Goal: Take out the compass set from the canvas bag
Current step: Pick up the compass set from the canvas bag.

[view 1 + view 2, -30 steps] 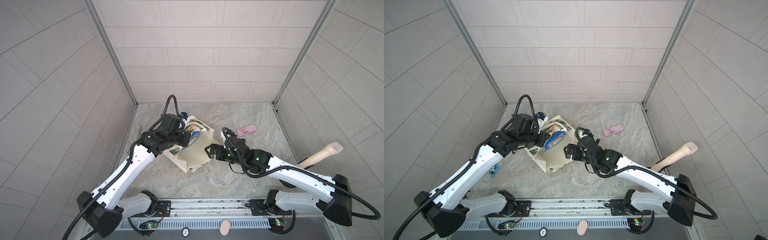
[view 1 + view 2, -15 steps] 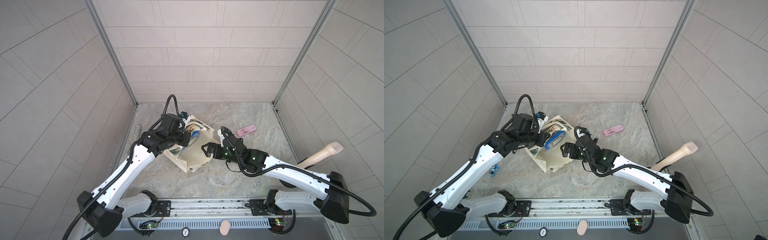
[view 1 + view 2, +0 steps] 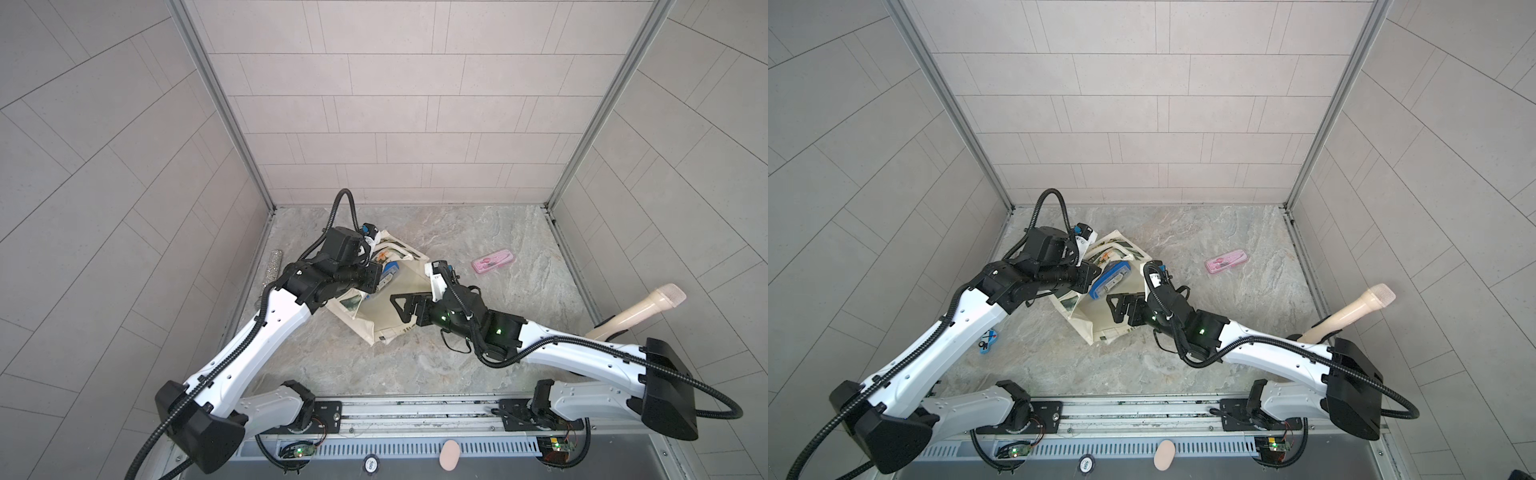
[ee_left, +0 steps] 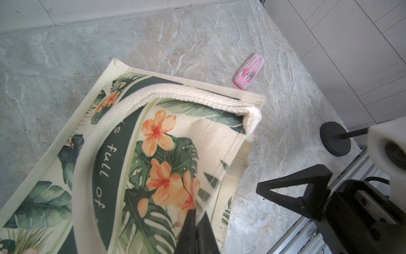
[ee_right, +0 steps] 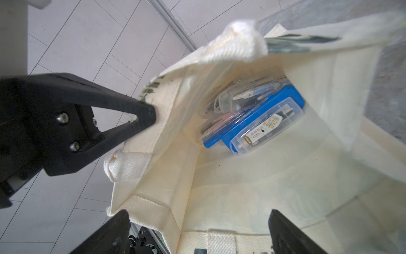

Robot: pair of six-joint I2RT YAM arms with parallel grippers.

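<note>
Cream canvas bag (image 4: 222,140) printed with green leaves, orange flowers; blue case (image 5: 263,123), pink case (image 3: 493,261)

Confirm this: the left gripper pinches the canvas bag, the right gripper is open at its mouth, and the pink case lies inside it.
One point is wrong: the pink case lies on the table outside the canvas bag, as both top views show. The left gripper pinching the bag and the right gripper open at its mouth are correct.
</note>
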